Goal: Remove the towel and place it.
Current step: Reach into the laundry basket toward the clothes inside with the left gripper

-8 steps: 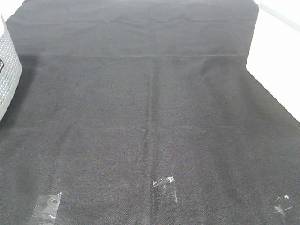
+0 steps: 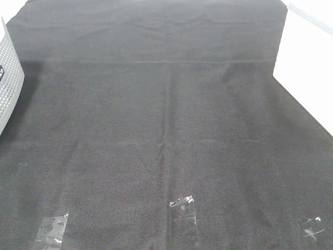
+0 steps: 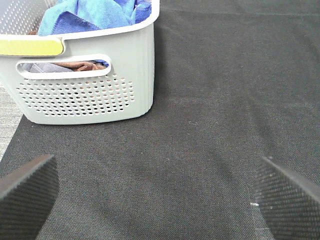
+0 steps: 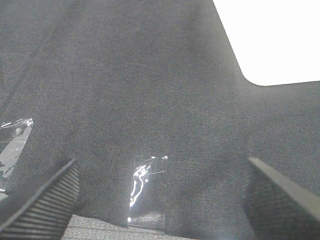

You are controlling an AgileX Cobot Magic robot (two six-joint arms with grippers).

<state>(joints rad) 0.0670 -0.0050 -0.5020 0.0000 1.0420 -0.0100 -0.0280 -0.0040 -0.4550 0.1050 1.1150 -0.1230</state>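
The blue towel [image 3: 95,14] lies bunched inside a pale perforated laundry basket [image 3: 85,92], seen in the left wrist view; brown and grey cloth shows through the basket's handle slot. My left gripper [image 3: 155,195] is open and empty above the black cloth, a short way in front of the basket. My right gripper [image 4: 160,195] is open and empty above the black cloth near a strip of clear tape [image 4: 142,192]. Neither gripper shows in the exterior high view, where only the basket's edge [image 2: 9,78] is seen at the far left.
A black cloth [image 2: 166,130] covers the table. Clear tape pieces [image 2: 183,207] hold it along the near edge. A white object with a rounded corner lies on the cloth at the right. The basket has a yellow-green handle strip [image 3: 30,46].
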